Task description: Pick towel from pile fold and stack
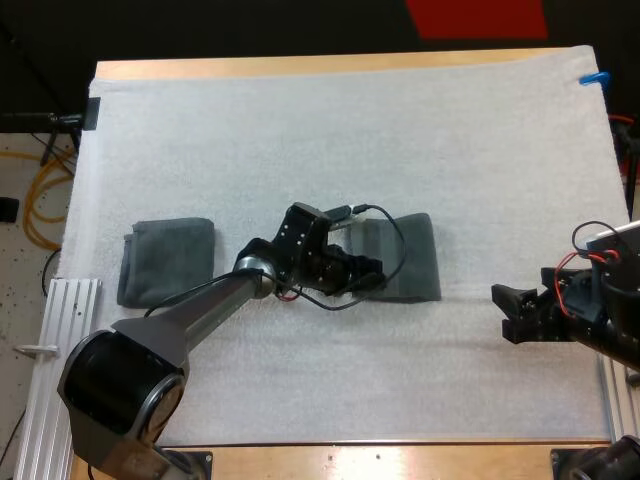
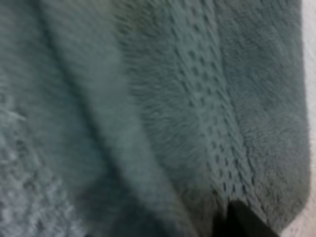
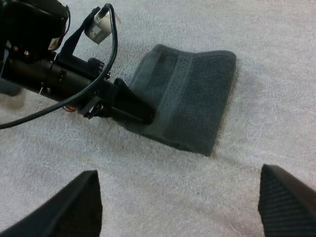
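White mat covers the wooden table. At centre frame a grey-green towel lies flat. The left gripper sits at its left edge, hiding that edge; its hold cannot be told. A folded towel lies middle left. At centre right the right gripper stands spread apart over bare mat.

text: none could be read | labels, brands: none were legible | numbers, signs: none were legible
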You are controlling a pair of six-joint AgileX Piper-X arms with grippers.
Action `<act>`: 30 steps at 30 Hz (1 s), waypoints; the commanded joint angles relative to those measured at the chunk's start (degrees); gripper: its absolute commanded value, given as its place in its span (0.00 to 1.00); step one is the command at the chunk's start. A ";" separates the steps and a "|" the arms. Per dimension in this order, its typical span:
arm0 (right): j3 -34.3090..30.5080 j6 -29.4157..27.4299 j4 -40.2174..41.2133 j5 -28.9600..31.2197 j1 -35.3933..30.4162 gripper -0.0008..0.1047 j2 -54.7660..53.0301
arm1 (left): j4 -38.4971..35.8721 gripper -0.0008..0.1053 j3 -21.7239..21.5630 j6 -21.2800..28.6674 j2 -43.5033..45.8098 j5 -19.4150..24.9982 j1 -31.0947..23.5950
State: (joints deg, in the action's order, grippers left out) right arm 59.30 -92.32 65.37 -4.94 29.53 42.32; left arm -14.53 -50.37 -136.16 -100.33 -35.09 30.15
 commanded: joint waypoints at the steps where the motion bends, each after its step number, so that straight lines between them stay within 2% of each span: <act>1: -0.10 -0.47 0.03 0.00 0.14 0.62 -0.15 | 0.28 0.20 -0.48 -0.35 -0.16 1.09 0.34; 4: -0.10 -0.47 0.03 0.00 0.14 0.62 -0.15 | 0.13 0.01 -0.49 1.20 -0.16 0.99 0.34; 8: -0.10 -0.33 0.03 0.00 0.14 0.62 -0.15 | -5.19 0.01 -1.65 7.73 0.73 2.97 -0.11; 11: -0.10 0.57 0.03 0.00 0.14 0.62 -0.15 | -13.67 0.01 -3.43 16.04 3.03 9.35 -1.80; 13: -0.10 0.87 0.03 0.00 0.14 0.62 -0.15 | -21.10 0.01 -4.98 23.37 5.18 15.53 -4.12; 16: -0.10 0.86 0.03 0.00 0.14 0.62 -0.15 | -30.46 0.01 -7.11 31.75 8.22 23.68 -8.74; 19: -0.10 0.86 -0.08 0.00 0.14 0.62 -0.15 | -37.13 0.01 -8.76 36.23 11.28 28.53 -13.88; 26: -0.10 0.86 -1.36 0.45 0.14 0.62 -0.15 | -44.24 0.01 -9.79 43.26 19.12 30.01 -25.56; 30: -0.20 0.86 -2.56 0.43 0.14 0.62 -0.15 | -46.53 0.01 -9.79 46.97 21.56 34.61 -30.74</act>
State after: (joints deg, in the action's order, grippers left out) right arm 59.30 -91.34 63.57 -4.80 29.53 42.32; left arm -60.09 -59.84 -90.70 -79.27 -2.33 -0.03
